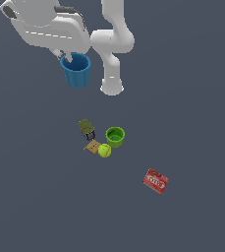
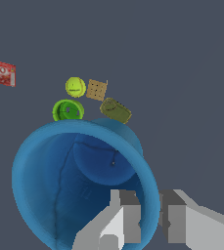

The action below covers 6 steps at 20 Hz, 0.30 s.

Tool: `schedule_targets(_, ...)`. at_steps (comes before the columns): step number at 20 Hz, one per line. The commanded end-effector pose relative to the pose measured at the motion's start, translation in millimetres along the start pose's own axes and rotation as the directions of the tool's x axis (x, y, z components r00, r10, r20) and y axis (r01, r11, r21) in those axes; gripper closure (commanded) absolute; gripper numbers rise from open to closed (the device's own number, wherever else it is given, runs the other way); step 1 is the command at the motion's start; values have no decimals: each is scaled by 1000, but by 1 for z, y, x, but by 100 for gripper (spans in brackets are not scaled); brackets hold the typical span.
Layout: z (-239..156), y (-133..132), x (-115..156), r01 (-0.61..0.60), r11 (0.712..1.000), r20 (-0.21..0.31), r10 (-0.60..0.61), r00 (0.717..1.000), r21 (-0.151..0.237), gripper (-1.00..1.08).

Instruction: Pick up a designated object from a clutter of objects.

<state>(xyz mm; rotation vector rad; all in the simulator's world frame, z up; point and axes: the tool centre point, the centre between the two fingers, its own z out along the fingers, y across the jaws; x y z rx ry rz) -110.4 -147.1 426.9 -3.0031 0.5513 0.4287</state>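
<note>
The blue cup [image 1: 77,71] hangs high above the floor, upright, with my gripper [image 1: 67,60] shut on its rim. In the wrist view the blue cup [image 2: 79,180] fills the foreground and one finger [image 2: 118,219] sits inside the wall while the other stands outside it; the gripper [image 2: 150,215] pinches the rim between them. Far below lie the rest of the clutter: a green cup [image 1: 115,136], a tennis ball [image 1: 104,150], a tan wooden block [image 1: 92,146] and an olive-green item [image 1: 86,127].
A flat red box with white lettering [image 1: 155,180] lies apart toward the exterior view's right. The arm's white base [image 1: 112,87] stands behind the clutter. In the wrist view the green cup [image 2: 68,110], ball [image 2: 75,87], wooden block [image 2: 96,90] and olive item [image 2: 115,110] cluster together.
</note>
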Motion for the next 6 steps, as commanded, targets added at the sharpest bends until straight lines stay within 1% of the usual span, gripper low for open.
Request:
schedule_targets(1,-8,6,-1,2,1000,-1,-2,1000,-1,108)
schedule_targets(6,-12,9,-1,2,1000,-2,-2,1000,-1,108)
